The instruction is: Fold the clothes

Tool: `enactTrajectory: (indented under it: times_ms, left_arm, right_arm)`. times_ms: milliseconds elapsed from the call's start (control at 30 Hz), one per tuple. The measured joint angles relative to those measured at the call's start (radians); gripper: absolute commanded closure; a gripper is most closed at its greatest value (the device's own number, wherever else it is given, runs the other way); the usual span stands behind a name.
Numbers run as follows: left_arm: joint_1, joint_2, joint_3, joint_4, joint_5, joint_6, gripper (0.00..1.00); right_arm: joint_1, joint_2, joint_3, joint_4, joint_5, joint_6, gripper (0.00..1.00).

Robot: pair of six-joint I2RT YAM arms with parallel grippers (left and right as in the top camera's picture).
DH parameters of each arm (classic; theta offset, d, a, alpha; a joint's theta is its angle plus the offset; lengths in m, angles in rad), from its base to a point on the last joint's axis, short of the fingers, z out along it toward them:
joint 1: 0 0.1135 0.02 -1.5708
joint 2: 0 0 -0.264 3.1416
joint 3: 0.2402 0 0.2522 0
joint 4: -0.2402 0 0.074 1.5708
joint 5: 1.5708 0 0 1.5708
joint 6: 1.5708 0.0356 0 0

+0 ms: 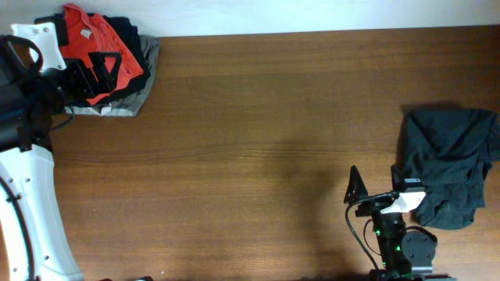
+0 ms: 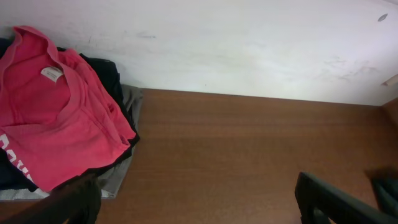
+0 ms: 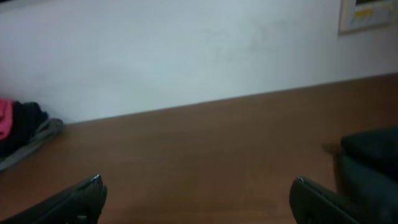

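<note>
We see the red T-shirt [image 2: 56, 124] folded on a pile of dark and grey clothes [image 1: 129, 105] at the table's [image 1: 250, 117] far left corner. Our left tool [image 2: 199, 198] is spread wide and empty at its edge. The right tool [image 3: 199, 200], also wide and empty, is well apart beside a dark garment [image 1: 445, 164].

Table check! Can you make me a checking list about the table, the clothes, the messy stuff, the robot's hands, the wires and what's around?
Surface: brown wooden table.
Job's things: red-orange T-shirt, folded on top of other clothes at the far left corner.
Clutter: black garment and grey garment under the T-shirt; dark garment bunched at the right edge.
Hands: left hand open at the T-shirt, nothing between its fingers; right hand open, empty, beside the dark garment.
Cables: black cable near the right hand.
Surroundings: white wall behind the table.
</note>
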Motion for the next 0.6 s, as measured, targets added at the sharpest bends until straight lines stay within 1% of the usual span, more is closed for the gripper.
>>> enactTrajectory:
  times_ms: [67, 600]
  left_arm:
    - [0.0, 0.0, 0.0, 0.0, 0.0, 0.0, 0.01]
    - [0.0, 0.0, 0.0, 0.0, 0.0, 0.0, 0.01]
  right_arm:
    - [0.0, 0.0, -0.002, -0.035, 0.001, 0.0, 0.02]
    - [-0.001, 0.002, -0.002, -0.034, 0.003, -0.001, 0.02]
